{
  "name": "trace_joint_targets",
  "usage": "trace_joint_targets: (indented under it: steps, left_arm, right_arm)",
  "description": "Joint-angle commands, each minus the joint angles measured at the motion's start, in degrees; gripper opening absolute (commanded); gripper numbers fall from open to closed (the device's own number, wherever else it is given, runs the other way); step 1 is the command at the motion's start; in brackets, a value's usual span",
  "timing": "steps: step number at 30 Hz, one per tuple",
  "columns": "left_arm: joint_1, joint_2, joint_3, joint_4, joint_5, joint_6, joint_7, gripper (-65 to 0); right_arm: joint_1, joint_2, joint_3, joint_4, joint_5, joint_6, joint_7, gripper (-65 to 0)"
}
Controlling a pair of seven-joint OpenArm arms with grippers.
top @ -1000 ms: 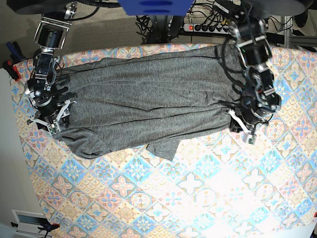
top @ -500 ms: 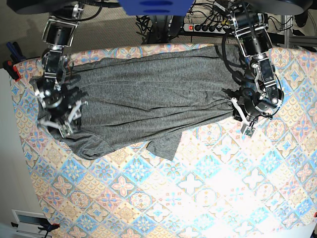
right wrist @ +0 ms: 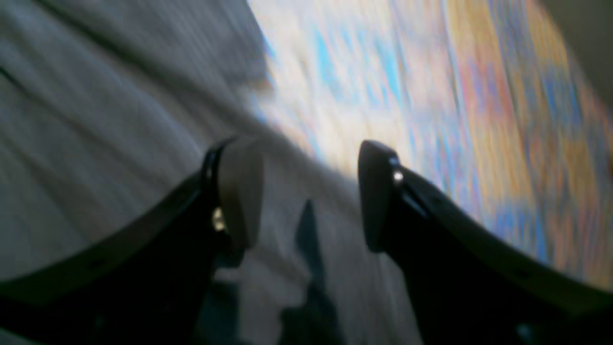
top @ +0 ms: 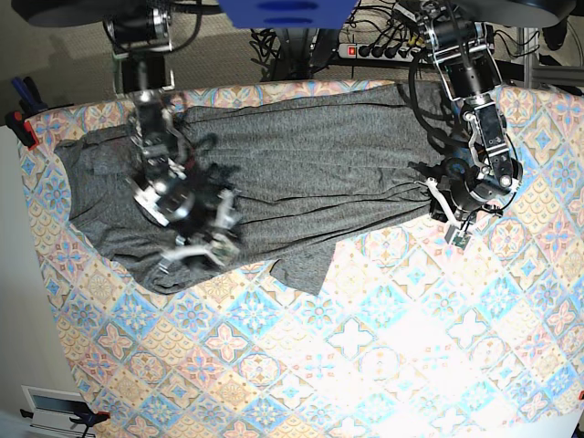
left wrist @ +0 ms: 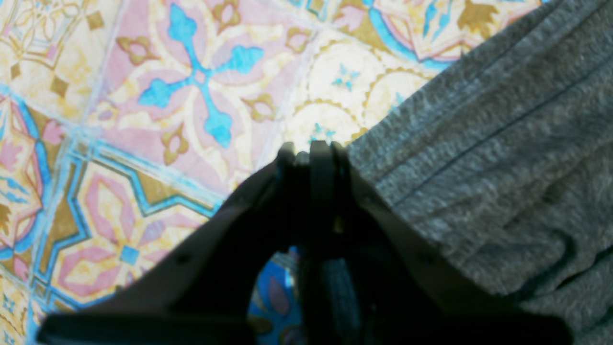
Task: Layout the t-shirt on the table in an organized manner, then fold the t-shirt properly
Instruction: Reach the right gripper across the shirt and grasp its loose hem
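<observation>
On the table (top: 383,347), the t-shirt (top: 301,173) lies under the wide-spread right claw (top: 196,246), its edge pinched by the left claw (top: 453,222).

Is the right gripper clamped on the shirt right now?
No. In the right wrist view the right gripper stands with its jaws wide apart above the t-shirt, pinching no fabric.

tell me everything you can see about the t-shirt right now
The t-shirt is dark heather-grey knit, plain and unprinted, spread sideways along the far part of the table. It lies rumpled, with long creases across the body and a flap jutting toward the near edge at its middle. The left gripper, jaws shut, sits at the shirt's edge; whether it pinches fabric is unclear. The right gripper, jaws open, is over the other end, gripping nothing.
</observation>
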Motion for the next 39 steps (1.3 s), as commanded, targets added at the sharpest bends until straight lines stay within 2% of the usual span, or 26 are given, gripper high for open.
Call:
trace_joint_targets:
  steps: [1, 8, 11, 15, 20, 31, 34, 37, 39]
  left_arm:
    - [-0.04, -0.62, -0.01, 0.33, 1.57, 0.14, 2.40, -61.0]
    - [0.40, -0.71, 0.34, 0.33, 1.57, 0.14, 2.58, -61.0]
    - [2.07, -1.23, 4.12, 1.12, 1.48, 0.14, 2.49, -61.0]
    - [4.71, -4.31, 8.96, 3.85, 0.86, 0.14, 2.23, -61.0]
    - [7.78, -7.04, 12.12, 8.24, 0.86, 0.14, 2.32, -61.0]
    - [9.98, -8.27, 13.09, 8.51, 1.66, 0.14, 2.23, -61.0]
    - [10.16, -8.62, 15.55, 8.51, 1.66, 0.14, 2.23, -61.0]
    - [11.30, -11.17, 20.56, 8.60, 1.57, 0.14, 2.23, -61.0]
    - [11.48, -11.61, 22.67, 8.68, 1.57, 0.14, 2.23, -61.0]
  right_arm:
    - [1.61, 0.39, -0.54, 0.63, 0.67, -0.39, 1.22, -35.2]
    - [5.39, -1.37, -6.87, -6.05, 0.76, -0.39, 1.14, -35.2]
    - [5.57, -2.08, -7.66, -10.80, 0.84, -0.39, 1.49, -35.2]
    - [6.62, -4.54, -7.31, -14.14, 0.76, -0.39, 4.92, -35.2]
    - [8.47, -7.17, -7.48, -18.10, 0.76, -0.39, 6.59, -35.2]
    - [13.04, -7.79, -7.31, -18.71, 0.76, -0.39, 6.23, -35.2]
    - [14.45, -7.79, -7.31, -18.89, 0.76, -0.39, 6.23, -35.2]
    - [14.97, -7.97, -7.48, -20.56, 0.76, -0.39, 6.59, -35.2]
    - [15.06, -9.64, -7.31, -23.02, 0.76, -0.39, 6.76, -35.2]
